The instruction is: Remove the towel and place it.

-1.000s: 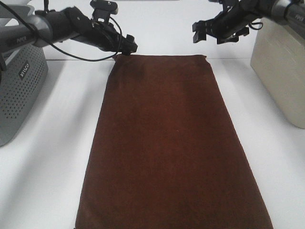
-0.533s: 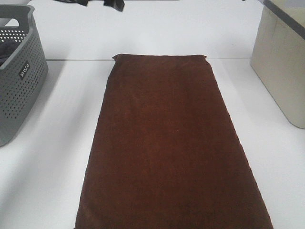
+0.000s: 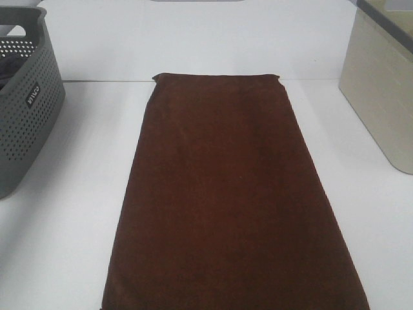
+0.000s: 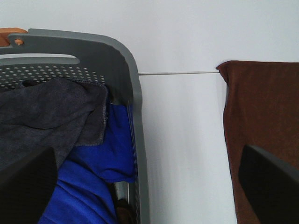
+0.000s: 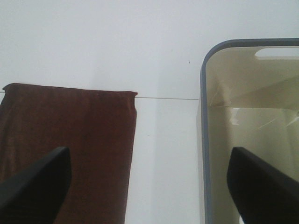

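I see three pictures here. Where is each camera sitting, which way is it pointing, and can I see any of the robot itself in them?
Exterior high: mounted above, looking down on the towel between grey basket and beige bin; no robot parts.
Left wrist: above the basket's edge; both open fingers show.
Right wrist: above the beige bin's edge; open fingers show.
All three share the towel.

Exterior high cam: above the table (image 3: 64, 213), angled down along the towel (image 3: 226, 194), mid range. Left wrist cam: raised, facing the grey basket (image 4: 124, 70) with the towel's far corner beside it. Right wrist cam: raised, facing the beige bin (image 5: 208, 140) next to the towel's other far corner. All three views share the towel's far edge by the wall (image 3: 193, 39).
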Controlling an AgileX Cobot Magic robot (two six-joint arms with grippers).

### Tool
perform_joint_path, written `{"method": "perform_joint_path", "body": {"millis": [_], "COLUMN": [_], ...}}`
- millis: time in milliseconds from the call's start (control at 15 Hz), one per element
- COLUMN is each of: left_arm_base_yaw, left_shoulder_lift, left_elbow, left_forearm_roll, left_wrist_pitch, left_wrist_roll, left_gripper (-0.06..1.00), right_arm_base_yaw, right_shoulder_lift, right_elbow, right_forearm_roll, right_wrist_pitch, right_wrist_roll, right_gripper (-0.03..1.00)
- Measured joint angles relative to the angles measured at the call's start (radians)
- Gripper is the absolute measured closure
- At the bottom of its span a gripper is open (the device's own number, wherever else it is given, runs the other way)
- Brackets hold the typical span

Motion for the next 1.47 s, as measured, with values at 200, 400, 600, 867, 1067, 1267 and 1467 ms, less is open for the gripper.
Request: {"method": "perform_joint_path", "body": {"millis": [200,400,600,867,1067,1267,1467], "left_arm_base_yaw": [-0.001,-0.001,-0.001,-0.001,-0.001,-0.001,-0.001], "left_shoulder_lift": [-0.104,-0.322,-0.593,-0.928,-1.102,-1.264,-1.41], "left_elbow": [0.106,0.358,0.68,1.056,1.243,1.391,1.508], "left_forearm_roll": [0.02,0.037,0.047,0.047,0.091,0.144,0.15], "left_wrist_pitch": [0.002,0.002,-0.022,-0.105,-0.132,-0.179,-0.221], "left_wrist_roll": [0.0,0.012,0.014,0.007,0.031,0.034,0.034], "left_gripper": [-0.04,-0.04,-0.04,-0.04,-0.04,-0.04,-0.04], "right_arm_base_yaw": [0.0,0.0,0.0,0.0,0.0,0.0,0.0], "right_shoulder_lift": [-0.163,-0.445,-0.753,-1.086,-1.3,-1.483,-1.599], "right_elbow": [0.19,0.54,0.888,1.204,1.394,1.567,1.703], "right_forearm_roll": [-0.002,-0.01,-0.013,-0.024,-0.036,-0.08,-0.1], "right_wrist_pitch": [-0.001,0.001,0.002,0.004,-0.015,-0.074,-0.144], "right_wrist_roll": [0.002,0.002,0.006,0.074,0.082,0.067,0.052], "right_gripper": [0.1,0.1,0.1,0.1,0.1,0.1,0.1]}}
